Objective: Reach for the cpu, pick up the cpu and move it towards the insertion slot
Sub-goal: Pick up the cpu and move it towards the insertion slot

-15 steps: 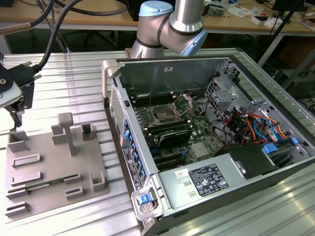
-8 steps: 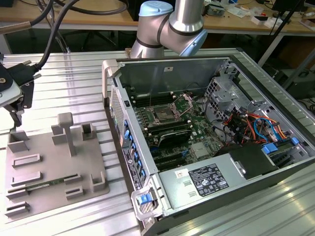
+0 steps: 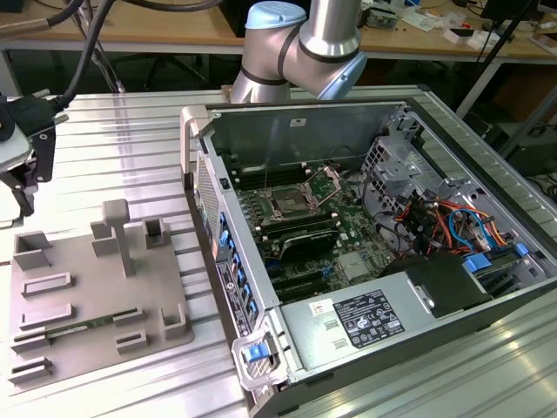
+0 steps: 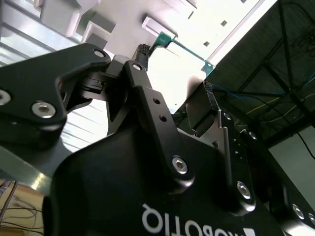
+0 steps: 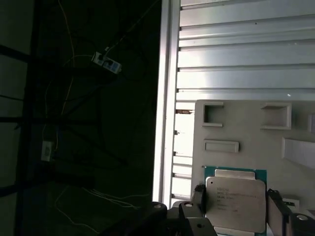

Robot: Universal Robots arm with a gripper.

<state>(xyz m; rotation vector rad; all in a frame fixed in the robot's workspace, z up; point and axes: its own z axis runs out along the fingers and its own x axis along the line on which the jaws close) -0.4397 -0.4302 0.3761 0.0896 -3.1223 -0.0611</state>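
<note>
Silvery cpu [image 5: 235, 202], its print too small to read, sits clamped between the fingers [image 5: 199, 195] of the gripper [image 5: 236, 211] above the grey tray [image 5: 241, 123]; the insertion slot [image 3: 287, 206] lies well apart in the open computer case [image 3: 287, 139], toward the exterior view's right.

First wrist view: cpu [image 5: 235, 206] and gripper [image 5: 236, 194] both cut by the picture edge. Second wrist view: gripper body hides most of the tray [image 4: 59, 12], glare washes the rest. Exterior view: arm [image 3: 305, 43] cropped, socket [image 3: 287, 205] pins too small to tell.
</note>
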